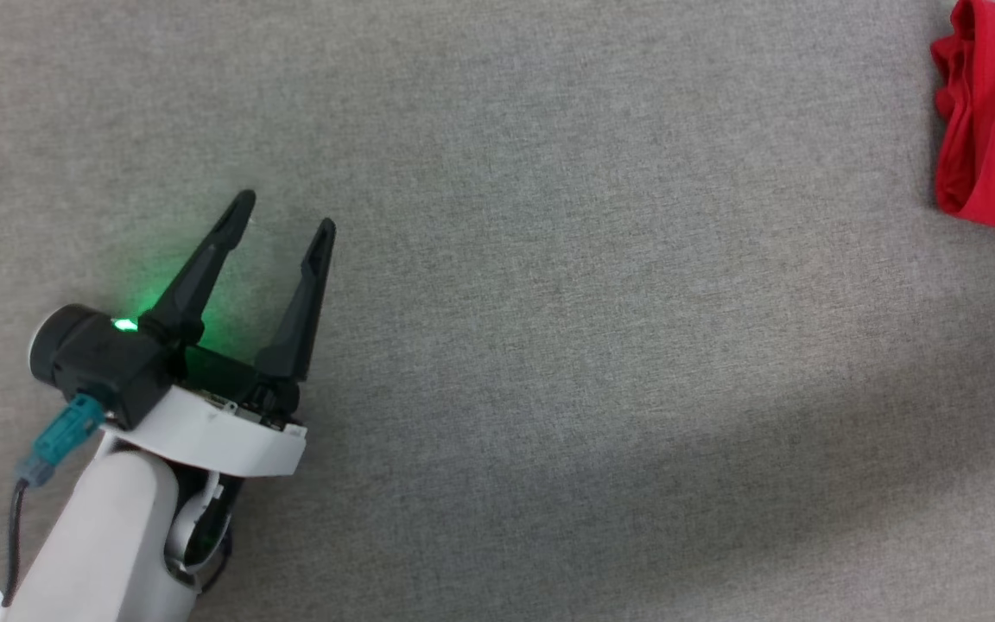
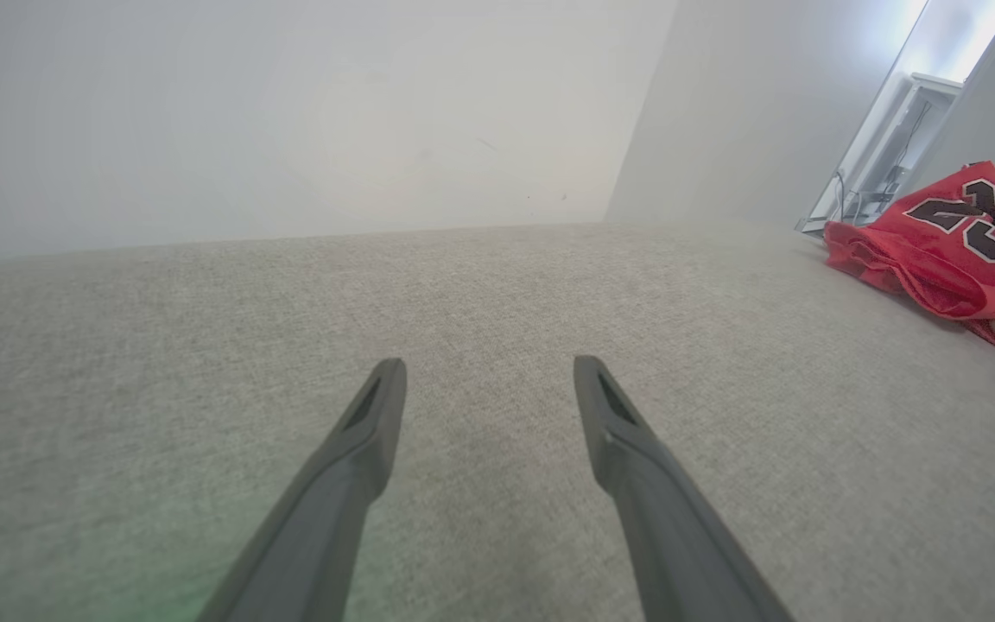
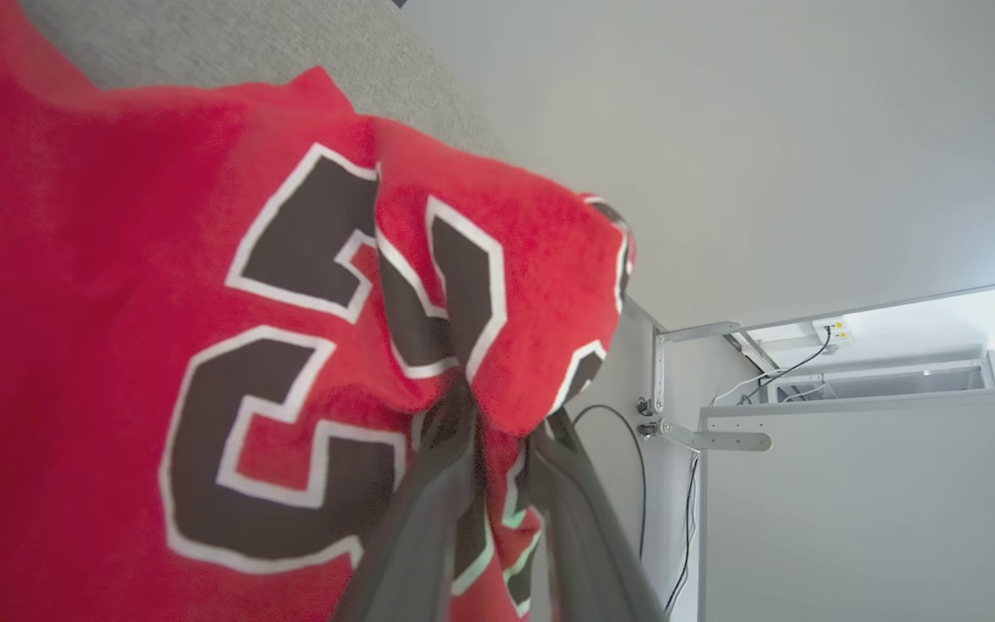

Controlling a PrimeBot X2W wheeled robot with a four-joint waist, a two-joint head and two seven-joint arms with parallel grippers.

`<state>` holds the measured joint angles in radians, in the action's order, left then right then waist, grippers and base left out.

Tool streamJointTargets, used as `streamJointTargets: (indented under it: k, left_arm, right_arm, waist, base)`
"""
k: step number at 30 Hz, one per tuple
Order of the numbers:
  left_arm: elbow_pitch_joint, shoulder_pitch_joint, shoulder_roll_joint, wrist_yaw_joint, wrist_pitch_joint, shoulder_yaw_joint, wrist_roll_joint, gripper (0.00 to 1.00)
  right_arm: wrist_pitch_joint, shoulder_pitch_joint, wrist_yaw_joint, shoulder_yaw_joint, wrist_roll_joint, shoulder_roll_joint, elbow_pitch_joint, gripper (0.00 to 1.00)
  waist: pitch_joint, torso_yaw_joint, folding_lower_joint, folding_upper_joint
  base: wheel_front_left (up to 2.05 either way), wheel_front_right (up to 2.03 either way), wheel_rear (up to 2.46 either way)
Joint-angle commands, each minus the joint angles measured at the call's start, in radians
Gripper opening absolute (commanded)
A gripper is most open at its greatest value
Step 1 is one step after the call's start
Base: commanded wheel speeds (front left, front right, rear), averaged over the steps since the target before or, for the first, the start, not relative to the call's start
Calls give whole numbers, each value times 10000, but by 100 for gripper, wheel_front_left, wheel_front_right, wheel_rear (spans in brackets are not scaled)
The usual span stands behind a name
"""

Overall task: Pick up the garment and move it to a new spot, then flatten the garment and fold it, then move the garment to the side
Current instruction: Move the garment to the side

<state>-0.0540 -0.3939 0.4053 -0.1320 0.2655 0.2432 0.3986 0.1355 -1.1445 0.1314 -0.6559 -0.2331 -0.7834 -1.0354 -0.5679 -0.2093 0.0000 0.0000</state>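
The right gripper (image 3: pixel 506 419) is pinching a fold of the Bulls jersey (image 3: pixel 204 302) by its number. The jersey is lying bunched at the far right of the grey surface (image 1: pixel 549 302). I'd be lifting it well clear before carrying. The left gripper (image 1: pixel 285 214) is hovering wide open, well apart.

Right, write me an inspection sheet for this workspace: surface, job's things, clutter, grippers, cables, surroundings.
Surface: grey woven surface, mostly bare.
Job's things: garment, red with "23" lettering, bunched at the head view's right edge, not flattened.
Clutter: nothing seen.
Grippers: left gripper open over bare surface, holding nothing; right gripper pinching a fold of the garment.
Cables: teal plug with a dark lead at the left wrist; black cables down the wall.
Surroundings: pale walls; white cabinet.
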Motion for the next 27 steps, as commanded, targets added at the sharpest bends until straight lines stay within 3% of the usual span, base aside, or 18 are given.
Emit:
streamJointTargets:
  k: [1,3,6,8,18,27]
  left_arm:
    - [-323,126,94,32,-40,-92,46,100]
    - [-291,164,30,31,-34,-108,95,100]
    - [-294,253,-92,29,-31,-103,168,100]
    - [-317,308,-141,26,-31,-81,165,100]
    - [-493,935,-508,26,-30,-437,305,100]
    - [-699,1957,-719,24,-27,-955,167,100]
  right_arm:
    - [191,-160,-15,133,126,84,-257,47]
    - [329,-212,-15,250,197,167,-492,75]
    - [535,-232,-15,350,361,263,-761,80]
    - [674,-287,-15,519,422,215,-940,100]
    - [1230,279,-16,1862,-357,790,-1347,100]
    - [1289,1794,-14,2865,-1158,1477,186,100]
  waist:
    - [111,88,0,0]
    - [226,146,0,0]
    - [489,251,0,0]
    - [694,335,0,0]
    - [2249,926,0,0]
    - [3838,1344,0,0]
  base:
    - [0,0,0]
    - [0,0,0]
    - [0,0,0]
    - [0,0,0]
    - [0,0,0]
    - [0,0,0]
